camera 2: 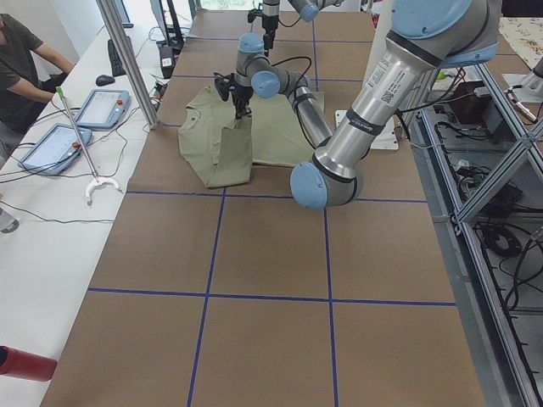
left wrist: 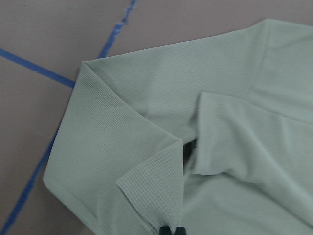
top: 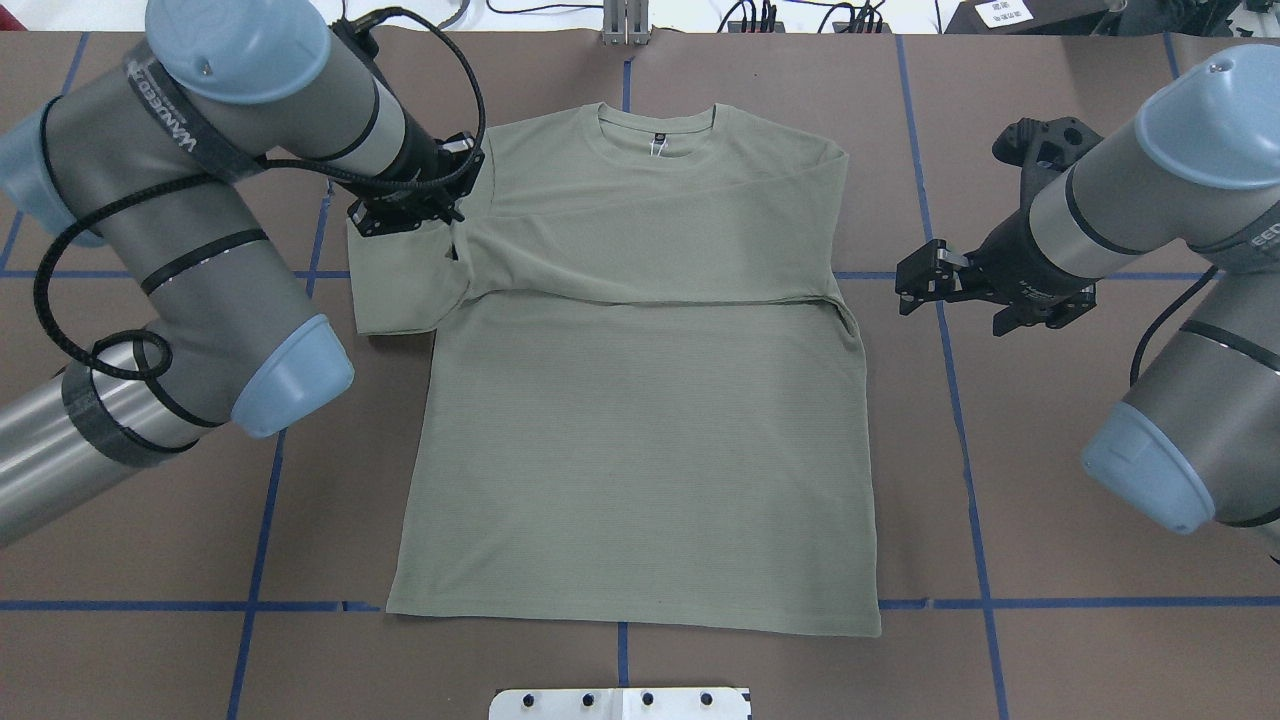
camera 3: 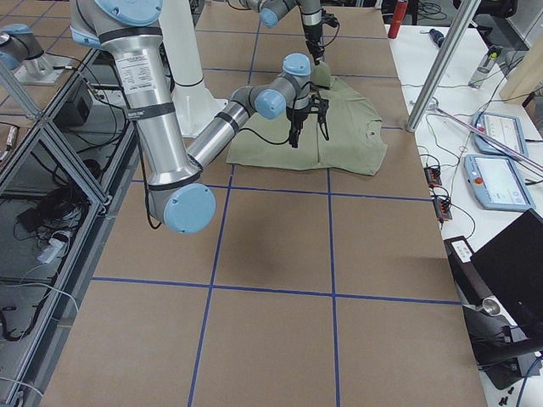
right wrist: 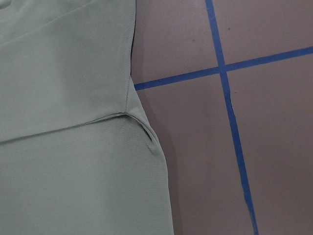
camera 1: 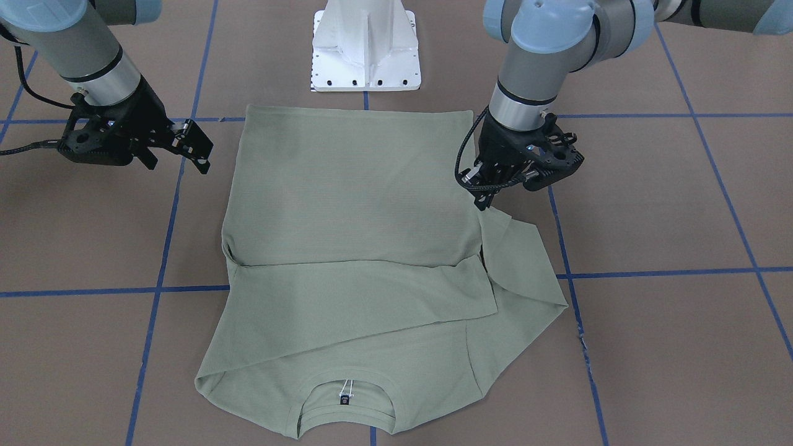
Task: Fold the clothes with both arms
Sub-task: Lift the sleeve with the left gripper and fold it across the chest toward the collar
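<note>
Fingers on left gripper point(camera 1: 485, 203) are clamped on the shirt point(top: 640, 400) sleeve cuff, at the shirt's 10 o'clock in my overhead view. Right gripper point(top: 905, 288) fingers are apart, holding nothing, at its 3 o'clock. Shirt lies flat mid-counter point(top: 1050, 650).

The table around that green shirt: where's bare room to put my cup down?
Bare table lies on both sides of the shirt near its hem, along the blue tape. Crowded: the sleeve gripped by the left pincer, and the stretch beside the open right pincer.
</note>
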Motion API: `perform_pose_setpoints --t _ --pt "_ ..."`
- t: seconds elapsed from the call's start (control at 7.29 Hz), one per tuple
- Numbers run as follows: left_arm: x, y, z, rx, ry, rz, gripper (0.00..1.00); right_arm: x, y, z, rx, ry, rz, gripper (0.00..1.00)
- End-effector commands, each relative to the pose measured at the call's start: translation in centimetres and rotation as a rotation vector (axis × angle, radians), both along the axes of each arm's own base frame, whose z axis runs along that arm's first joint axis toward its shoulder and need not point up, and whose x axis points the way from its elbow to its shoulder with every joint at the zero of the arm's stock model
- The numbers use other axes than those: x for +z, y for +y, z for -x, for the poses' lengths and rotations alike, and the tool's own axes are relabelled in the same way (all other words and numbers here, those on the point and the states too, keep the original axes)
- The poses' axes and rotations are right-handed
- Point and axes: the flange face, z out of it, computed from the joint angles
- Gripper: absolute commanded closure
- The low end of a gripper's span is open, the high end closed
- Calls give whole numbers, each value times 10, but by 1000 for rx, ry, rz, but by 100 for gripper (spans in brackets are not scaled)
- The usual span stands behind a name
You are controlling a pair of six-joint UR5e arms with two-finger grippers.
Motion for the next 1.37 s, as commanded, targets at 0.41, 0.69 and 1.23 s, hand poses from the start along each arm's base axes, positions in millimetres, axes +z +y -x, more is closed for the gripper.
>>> perform_pose_setpoints --t 0.41,0.69,1.23 --pt "-150 -26 -44 -40 304 153 100 15 3 -2 -1 19 20 0" --pt "-149 21 -113 0 280 139 100 16 4 -3 -2 19 22 0" --pt "-174 -10 -174 -18 310 167 100 20 9 -8 0 21 24 0"
